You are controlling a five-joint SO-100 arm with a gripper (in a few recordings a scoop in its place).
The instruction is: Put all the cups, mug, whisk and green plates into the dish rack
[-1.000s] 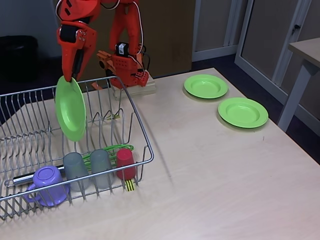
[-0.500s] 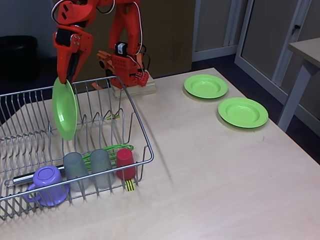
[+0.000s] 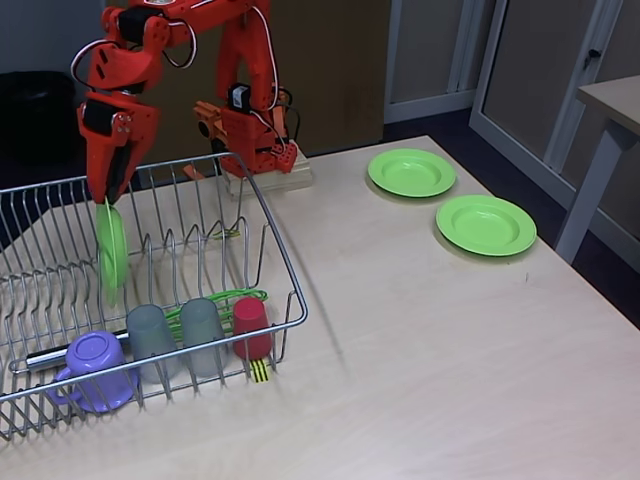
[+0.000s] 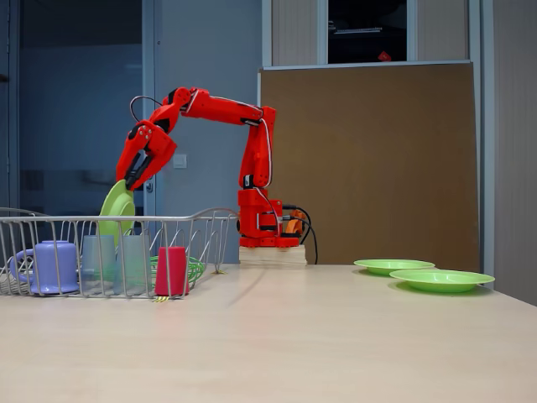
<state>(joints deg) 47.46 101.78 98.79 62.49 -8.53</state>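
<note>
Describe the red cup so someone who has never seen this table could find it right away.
Start at the big silver wire dish rack on the left side of the table in both fixed views. Along its near edge stand a purple mug, two grey cups and the red cup. It is the opaque red one, upside down, nearest the yellow-black tag.

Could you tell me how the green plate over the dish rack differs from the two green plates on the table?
The plate in the pincer stands on edge, gripped at its upper rim; the two table plates lie flat and untouched. It hangs inside the dish rack by the prongs; they sit far right in this fixed view. All share colour and shape.
</note>
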